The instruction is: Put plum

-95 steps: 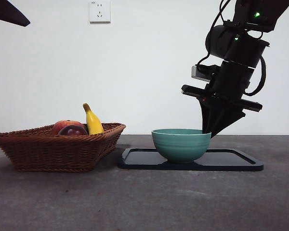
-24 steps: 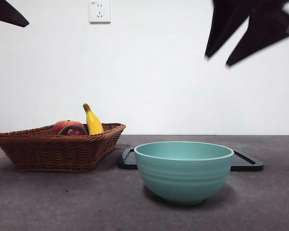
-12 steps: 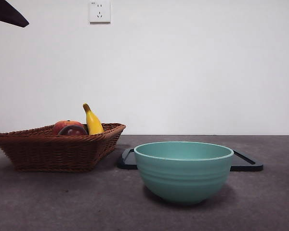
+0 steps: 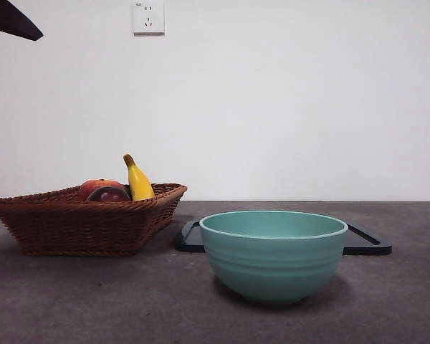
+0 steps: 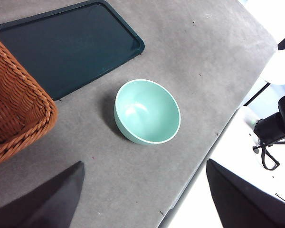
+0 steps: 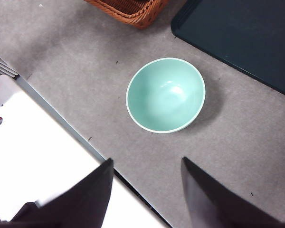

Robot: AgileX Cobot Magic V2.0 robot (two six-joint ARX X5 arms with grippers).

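Note:
The dark maroon plum [image 4: 109,194] lies in the wicker basket [image 4: 86,223] at the left of the front view, in front of a red-orange fruit [image 4: 97,186] and beside a yellow banana [image 4: 137,179]. An empty teal bowl [image 4: 273,252] stands on the table near the front. Both wrist views look down on the bowl [image 5: 147,111] [image 6: 166,94] from high above. My left gripper [image 5: 145,194] is open and empty, well above the table. My right gripper [image 6: 147,190] is open and empty too, also raised high. The front view shows only a black tip [image 4: 13,20] at the top left corner.
A dark tray [image 4: 369,241] lies empty behind the bowl, next to the basket [image 5: 14,102]. The table's front edge [image 6: 76,137] runs close to the bowl.
The arm that carried the bowl from the tray to the front of the table has lifted away and left the front view. The bowl now stands free.

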